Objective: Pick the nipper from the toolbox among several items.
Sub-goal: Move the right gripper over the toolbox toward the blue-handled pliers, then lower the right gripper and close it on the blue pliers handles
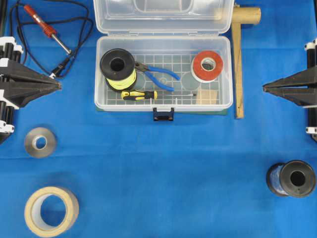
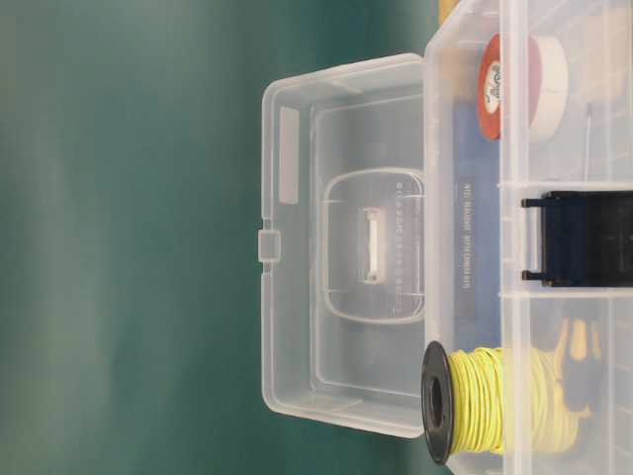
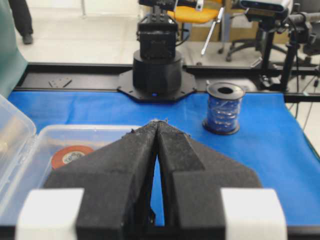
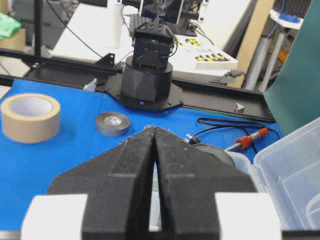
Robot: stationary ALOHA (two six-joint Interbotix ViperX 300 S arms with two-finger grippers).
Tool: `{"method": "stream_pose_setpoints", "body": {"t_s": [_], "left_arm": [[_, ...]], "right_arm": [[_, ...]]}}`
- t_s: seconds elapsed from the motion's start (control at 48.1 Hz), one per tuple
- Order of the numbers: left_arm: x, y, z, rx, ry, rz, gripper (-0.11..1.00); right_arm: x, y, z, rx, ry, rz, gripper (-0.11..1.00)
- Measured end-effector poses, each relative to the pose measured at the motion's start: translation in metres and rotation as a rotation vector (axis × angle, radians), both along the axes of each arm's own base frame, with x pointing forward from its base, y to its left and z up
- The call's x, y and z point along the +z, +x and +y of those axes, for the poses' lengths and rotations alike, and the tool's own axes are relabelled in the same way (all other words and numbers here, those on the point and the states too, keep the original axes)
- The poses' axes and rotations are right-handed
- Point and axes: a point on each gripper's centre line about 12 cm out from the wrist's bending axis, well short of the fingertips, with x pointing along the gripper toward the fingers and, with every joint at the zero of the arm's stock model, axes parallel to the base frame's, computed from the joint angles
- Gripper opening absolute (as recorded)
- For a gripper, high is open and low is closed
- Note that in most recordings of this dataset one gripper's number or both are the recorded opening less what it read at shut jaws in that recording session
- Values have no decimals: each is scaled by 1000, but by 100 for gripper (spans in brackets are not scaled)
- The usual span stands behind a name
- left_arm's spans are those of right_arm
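The blue-handled nipper (image 1: 157, 75) lies in the middle of the open clear toolbox (image 1: 227, 74), dark jaws toward the yellow wire spool (image 1: 118, 69). The yellow-and-black screwdriver (image 1: 139, 94) lies just in front of it. My left gripper (image 1: 58, 86) is shut and empty, left of the toolbox, tips pointing at it; its tips also show in the left wrist view (image 3: 158, 123). My right gripper (image 1: 264, 88) is shut and empty, right of the toolbox; its tips also show in the right wrist view (image 4: 154, 130). The nipper is hidden in both wrist views.
The toolbox also holds a red-and-white tape roll (image 1: 207, 65) and a small wooden block (image 1: 207, 96). A red soldering iron (image 1: 45, 29) with black cord lies back left. A grey tape roll (image 1: 40, 142), a tan tape roll (image 1: 51, 210), a blue wire spool (image 1: 291, 179) and a wooden mallet (image 1: 239, 59) lie around.
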Motion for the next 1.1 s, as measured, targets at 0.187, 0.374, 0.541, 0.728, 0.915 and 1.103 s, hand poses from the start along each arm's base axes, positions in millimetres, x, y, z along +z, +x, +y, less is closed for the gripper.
{"method": "stream_pose_setpoints", "body": {"t_s": [0.187, 0.374, 0.541, 0.728, 0.915, 1.103], "left_arm": [[0, 0, 1, 4, -15, -2, 0], [0, 0, 1, 5, -19, -2, 0], [-1, 1, 0, 3, -30, 5, 0], [0, 1, 0, 3, -31, -8, 0], [1, 1, 0, 3, -30, -15, 0], [1, 1, 0, 3, -31, -15, 0]], "right_arm": [[1, 15, -10, -47, 25, 102, 0], [9, 51, -43, -175, 78, 300, 0], [3, 85, -67, -235, 104, 477, 1], [-21, 128, -85, -253, 114, 680, 32], [-46, 172, -104, -268, 108, 853, 71], [-90, 202, -115, -269, 107, 1002, 63]]}}
